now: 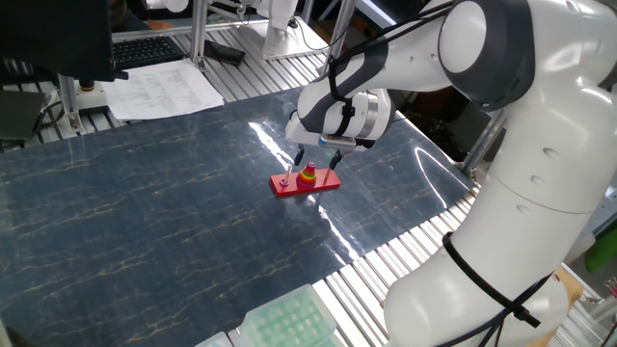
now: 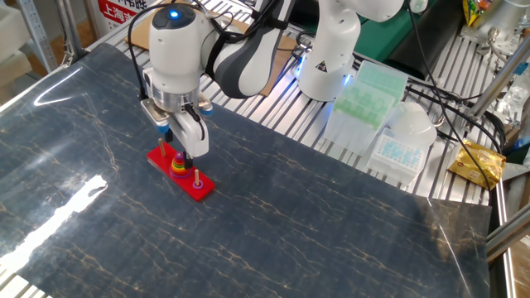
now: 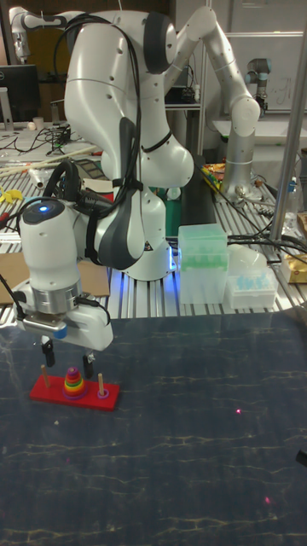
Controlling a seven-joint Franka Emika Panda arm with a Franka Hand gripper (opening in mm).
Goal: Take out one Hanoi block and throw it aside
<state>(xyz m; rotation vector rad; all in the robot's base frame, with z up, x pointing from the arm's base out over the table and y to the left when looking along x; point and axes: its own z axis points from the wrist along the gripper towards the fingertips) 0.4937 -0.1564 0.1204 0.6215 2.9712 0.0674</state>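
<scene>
The Hanoi block (image 3: pixel 74 372) is a tiny magenta ring on top of a stack of red, yellow and green rings (image 1: pixel 308 175) on the middle peg of a flat red base (image 1: pixel 305 183) (image 2: pixel 199 187) (image 3: pixel 51 393). My gripper (image 3: pixel 66 357) (image 1: pixel 317 157) (image 2: pixel 178 142) hangs just above the stack. It is open, with one finger on each side of the middle peg and nothing held between them. In the other fixed view a finger partly covers the top of the stack (image 2: pixel 178 166).
Thin pegs stand at both ends of the base, one bare and one with a small purple ring at its foot. Sheets of paper (image 1: pixel 164 89) lie at the table's far edge. Green tip racks (image 2: pixel 364 93) (image 1: pixel 289 323), a clear tip box (image 2: pixel 397 149) and a yellow packet (image 2: pixel 476 161) sit on the slatted frame beside the dark mat.
</scene>
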